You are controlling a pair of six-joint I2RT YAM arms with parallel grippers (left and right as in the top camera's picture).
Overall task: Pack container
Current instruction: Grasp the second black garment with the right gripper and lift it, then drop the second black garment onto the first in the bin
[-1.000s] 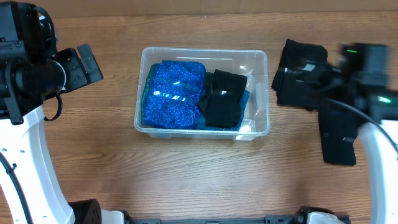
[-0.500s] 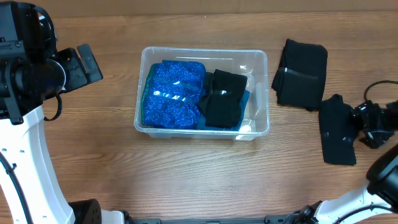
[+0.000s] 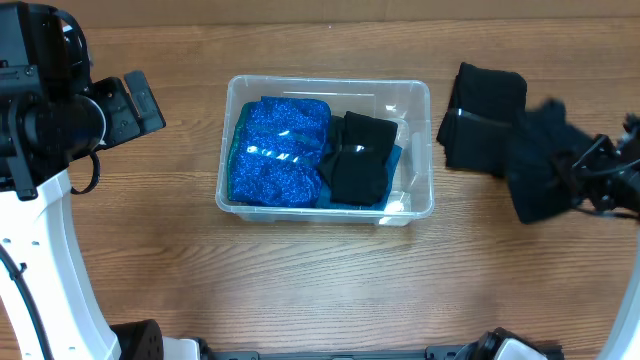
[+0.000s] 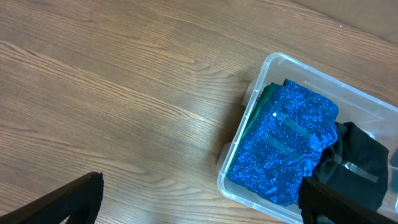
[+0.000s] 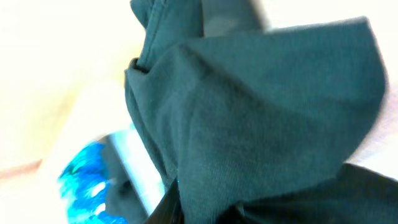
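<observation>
The clear plastic container (image 3: 424, 150) stands mid-table. Inside lie a sparkly blue cloth (image 3: 278, 150) on the left and a folded black cloth (image 3: 358, 158) on the right. To its right, my right gripper (image 3: 583, 172) is shut on another black cloth (image 3: 538, 165), which hangs bunched above the table. In the right wrist view this dark cloth (image 5: 261, 112) fills most of the frame and hides the jaws. The container's wall (image 5: 134, 165) shows blurred at the left. My left gripper (image 3: 140, 100) stands open and empty, left of the container (image 4: 249, 155).
A further folded black cloth (image 3: 487, 112) lies on the wooden table right of the container, partly behind the lifted one. The left arm's white base (image 3: 40, 250) stands at the left edge.
The right gripper came down on the black cloth lying flat at the right, shut on it, and raised it up and toward the container. The left arm has not moved.
</observation>
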